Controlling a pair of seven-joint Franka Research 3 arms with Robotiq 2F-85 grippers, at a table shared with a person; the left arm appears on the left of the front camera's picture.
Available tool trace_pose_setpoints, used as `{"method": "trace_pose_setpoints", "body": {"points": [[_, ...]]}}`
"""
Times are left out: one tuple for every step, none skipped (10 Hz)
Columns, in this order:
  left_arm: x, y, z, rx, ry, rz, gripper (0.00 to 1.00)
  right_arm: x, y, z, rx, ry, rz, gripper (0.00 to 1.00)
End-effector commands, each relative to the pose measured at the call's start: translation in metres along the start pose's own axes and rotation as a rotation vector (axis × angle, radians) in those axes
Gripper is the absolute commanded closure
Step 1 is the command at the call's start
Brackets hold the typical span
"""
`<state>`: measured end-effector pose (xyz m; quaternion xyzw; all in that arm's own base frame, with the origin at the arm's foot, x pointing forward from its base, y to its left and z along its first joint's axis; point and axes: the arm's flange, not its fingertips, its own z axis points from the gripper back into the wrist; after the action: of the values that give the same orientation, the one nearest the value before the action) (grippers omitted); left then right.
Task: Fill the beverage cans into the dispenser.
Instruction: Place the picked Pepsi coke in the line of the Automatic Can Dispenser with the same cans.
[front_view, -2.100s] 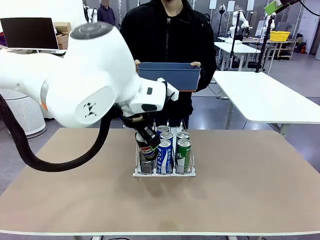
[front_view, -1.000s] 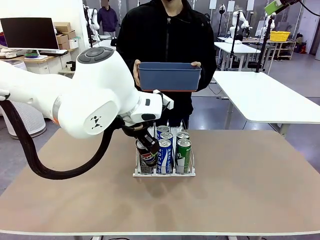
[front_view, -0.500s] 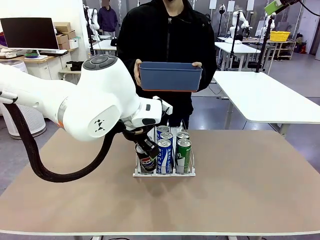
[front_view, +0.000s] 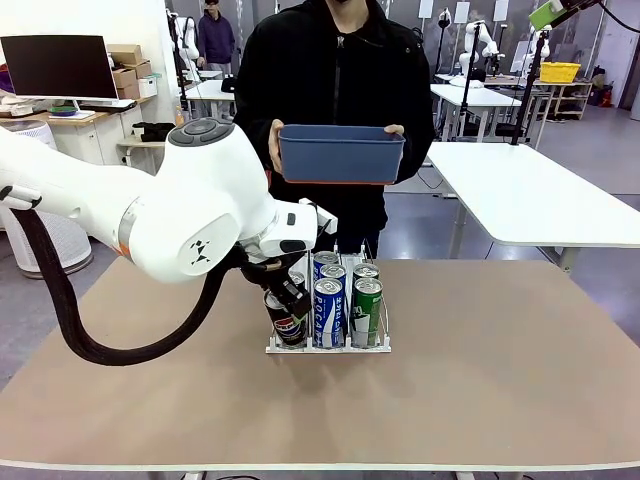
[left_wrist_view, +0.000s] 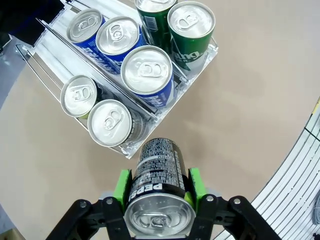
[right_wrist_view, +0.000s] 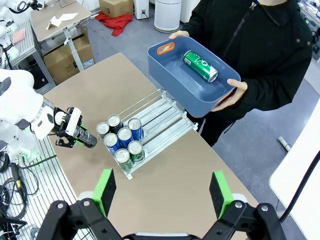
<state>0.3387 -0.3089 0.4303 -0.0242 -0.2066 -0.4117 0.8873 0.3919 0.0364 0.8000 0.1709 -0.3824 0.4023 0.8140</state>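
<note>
My left gripper (left_wrist_view: 157, 184) is shut on a black Pepsi can (left_wrist_view: 159, 172), held tilted just off the front end of the dispenser's (left_wrist_view: 47, 47) outer lane. That lane holds two cans (left_wrist_view: 113, 122); the middle lane has three blue cans (left_wrist_view: 147, 70) and the other outer lane two green cans (left_wrist_view: 191, 22). In the front view the held can (front_view: 288, 320) hangs by the dispenser's (front_view: 327, 347) left front corner. My right gripper (right_wrist_view: 162, 189) stands open high above the table, with the left gripper (right_wrist_view: 70, 134) and the dispenser (right_wrist_view: 162, 117) far below it.
A person at the far side holds a blue tub (front_view: 340, 152) at chest height; it contains one green can (right_wrist_view: 200, 65) lying on its side. My big white left arm (front_view: 190, 215) covers the table's left rear. Bare tabletop lies in front and to the right.
My left gripper has shifted the Pepsi can a little left and down at the rack's front. The person and tub have stayed put.
</note>
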Motion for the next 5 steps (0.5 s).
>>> {"method": "trace_pose_setpoints", "body": {"points": [[0.012, 0.009, -0.009, 0.048, -0.015, 0.009, 0.42, 0.000, 0.000, 0.000, 0.001, 0.000, -0.002, 0.00], [0.013, 0.015, -0.015, 0.047, -0.019, 0.012, 0.42, 0.000, 0.000, 0.000, 0.001, 0.000, -0.002, 0.00], [0.015, 0.018, -0.018, 0.054, -0.023, 0.020, 0.42, 0.000, 0.000, 0.000, 0.001, 0.000, -0.002, 0.00], [0.020, 0.021, -0.022, 0.061, -0.036, 0.027, 0.42, 0.000, 0.000, 0.000, 0.001, 0.000, -0.002, 0.00], [0.024, 0.028, -0.025, 0.060, -0.043, 0.031, 0.42, 0.000, 0.000, 0.000, 0.001, 0.000, -0.002, 0.00]]}}
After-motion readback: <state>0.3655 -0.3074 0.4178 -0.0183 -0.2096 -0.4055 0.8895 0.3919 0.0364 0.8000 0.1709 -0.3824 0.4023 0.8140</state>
